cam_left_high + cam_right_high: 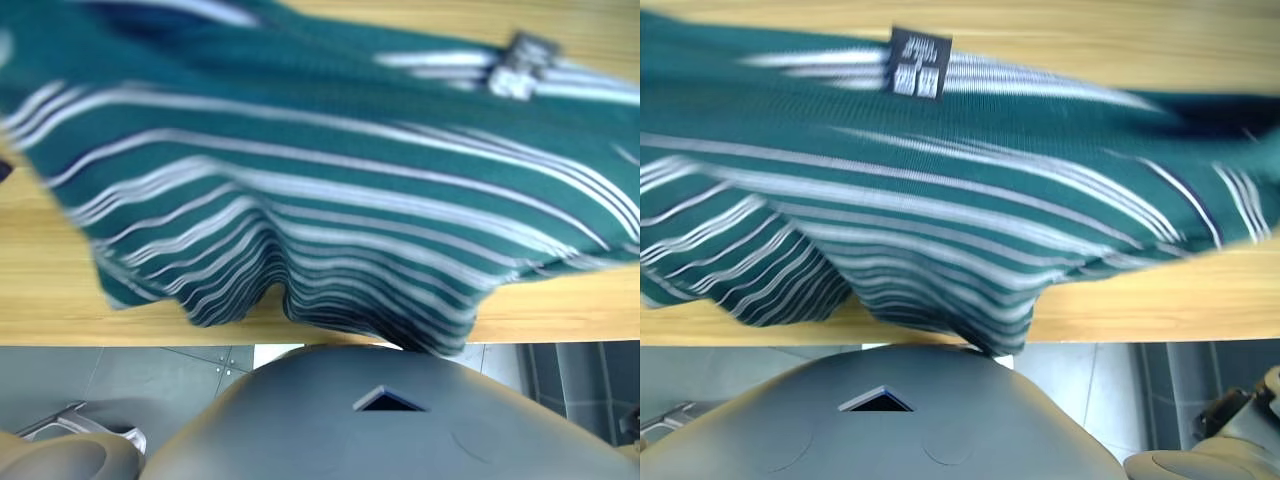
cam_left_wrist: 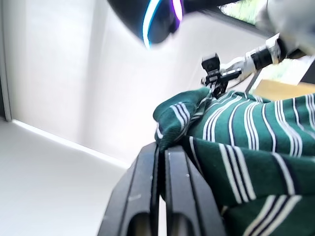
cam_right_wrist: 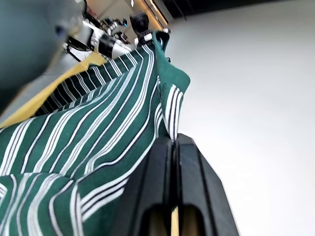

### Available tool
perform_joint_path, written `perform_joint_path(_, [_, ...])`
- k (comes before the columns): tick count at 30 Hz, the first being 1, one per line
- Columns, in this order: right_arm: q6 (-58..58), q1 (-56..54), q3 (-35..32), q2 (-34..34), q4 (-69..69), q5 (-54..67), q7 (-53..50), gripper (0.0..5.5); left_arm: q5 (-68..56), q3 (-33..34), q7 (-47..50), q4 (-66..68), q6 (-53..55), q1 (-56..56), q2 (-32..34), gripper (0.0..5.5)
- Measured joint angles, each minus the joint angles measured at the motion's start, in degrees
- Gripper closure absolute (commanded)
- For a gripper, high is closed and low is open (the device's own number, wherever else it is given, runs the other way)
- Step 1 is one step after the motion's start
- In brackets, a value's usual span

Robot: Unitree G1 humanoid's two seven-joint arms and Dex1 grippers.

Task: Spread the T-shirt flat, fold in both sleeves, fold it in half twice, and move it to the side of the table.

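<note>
Looks like the left gripper (image 2: 161, 150) and right gripper (image 3: 173, 142) each have their jaws clamped on the green striped T-shirt (image 1: 330, 200), stretching it between them over the wooden surface (image 1: 40, 290), probably so it can be laid down flat.

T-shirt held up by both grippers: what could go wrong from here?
1. The left gripper and right gripper each pinch only a small bunch of the T-shirt; it might slip out.
2. Its lower edge hangs past the near edge of the table, so the cloth may slide off or drag.
3. The middle sags in folds and could land creased.
</note>
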Motion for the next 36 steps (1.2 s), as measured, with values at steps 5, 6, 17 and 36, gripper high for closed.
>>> perform_joint_path(5, [-0.82,-32.29,22.98,3.81,29.17,-31.48,-14.07,5.43,28.92,-17.94,2.59,31.65,10.29,-28.38,-16.14,5.50])
perform_joint_path(6, [-0.11,-39.26,27.23,5.39,35.73,-37.56,-21.17,5.43,34.71,-21.54,8.00,37.88,13.77,-33.81,-19.42,5.50])
perform_joint_path(17, [-26.08,-64.26,36.22,1.01,64.82,-66.63,-75.94,5.50,64.50,-24.21,52.89,66.44,-0.49,-55.75,-21.21,5.17])
perform_joint_path(36, [-14.65,-11.18,46.27,-0.08,31.75,-42.23,-26.78,5.50,50.09,-30.76,16.20,33.87,-5.75,2.85,-16.41,2.11])
